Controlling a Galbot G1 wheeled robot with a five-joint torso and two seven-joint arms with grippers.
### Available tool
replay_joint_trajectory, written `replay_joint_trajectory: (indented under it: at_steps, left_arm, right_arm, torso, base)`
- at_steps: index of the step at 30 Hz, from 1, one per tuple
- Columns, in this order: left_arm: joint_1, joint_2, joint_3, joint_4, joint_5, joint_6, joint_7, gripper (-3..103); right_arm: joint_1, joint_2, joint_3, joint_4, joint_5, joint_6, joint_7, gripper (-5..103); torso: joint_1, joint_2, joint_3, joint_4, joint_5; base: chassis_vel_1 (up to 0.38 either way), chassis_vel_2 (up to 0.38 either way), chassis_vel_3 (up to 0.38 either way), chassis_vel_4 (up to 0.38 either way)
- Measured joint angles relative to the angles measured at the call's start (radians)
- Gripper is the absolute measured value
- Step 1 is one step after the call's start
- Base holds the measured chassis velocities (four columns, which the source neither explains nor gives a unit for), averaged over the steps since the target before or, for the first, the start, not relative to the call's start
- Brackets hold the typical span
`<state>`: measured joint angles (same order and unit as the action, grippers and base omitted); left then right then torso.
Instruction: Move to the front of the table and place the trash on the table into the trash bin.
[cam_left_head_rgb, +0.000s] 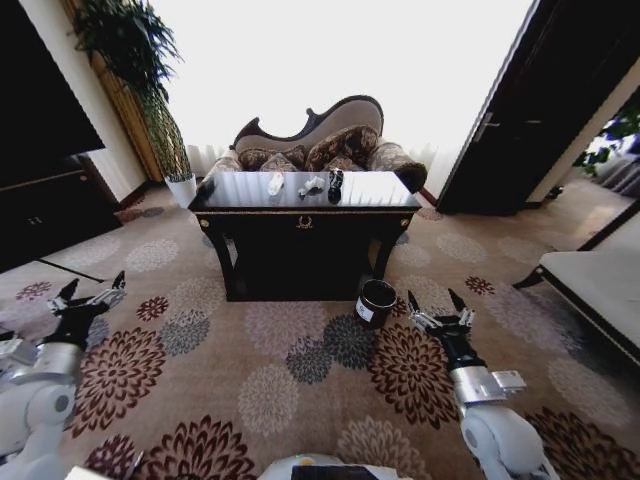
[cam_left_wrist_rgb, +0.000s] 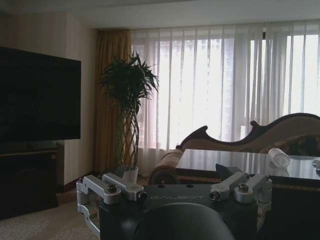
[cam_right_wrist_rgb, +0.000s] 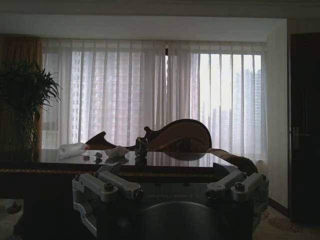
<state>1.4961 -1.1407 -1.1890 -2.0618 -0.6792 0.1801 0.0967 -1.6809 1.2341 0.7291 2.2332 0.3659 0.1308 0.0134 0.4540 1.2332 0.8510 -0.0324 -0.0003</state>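
The glossy black table (cam_left_head_rgb: 300, 212) stands ahead of me across the floral carpet. On its top lie pieces of trash: a white paper wad (cam_left_head_rgb: 275, 183), a second white wad (cam_left_head_rgb: 312, 184) and a dark shiny can (cam_left_head_rgb: 335, 183). The round black trash bin (cam_left_head_rgb: 375, 303) sits on the floor by the table's front right leg. My left gripper (cam_left_head_rgb: 88, 296) hovers open low at the left, far from the table. My right gripper (cam_left_head_rgb: 438, 308) is open just right of the bin. In the right wrist view the wads (cam_right_wrist_rgb: 71, 150) and the can are on the table beyond the right gripper (cam_right_wrist_rgb: 170, 187).
A curved sofa (cam_left_head_rgb: 320, 140) stands right behind the table. A tall plant in a white pot (cam_left_head_rgb: 180, 185) is at the back left, with a dark cabinet (cam_left_head_rgb: 40, 200) along the left wall. A pale-topped bench (cam_left_head_rgb: 600, 280) is on the right, dark doors (cam_left_head_rgb: 520, 120) behind it.
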Motion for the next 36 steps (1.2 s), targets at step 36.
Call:
replay_joint_trajectory:
  at_steps: [36]
  left_arm:
    - [0.005, -0.006, -0.006, -0.004, 0.002, -0.003, 0.010, 100]
  right_arm:
    - [0.009, 0.006, -0.004, -0.015, -0.001, 0.009, 0.001, 100]
  torso:
    - [0.000, 0.000, 0.000, 0.0000, 0.0000]
  base:
    - [-0.137, 0.139, 0.143, -0.142]
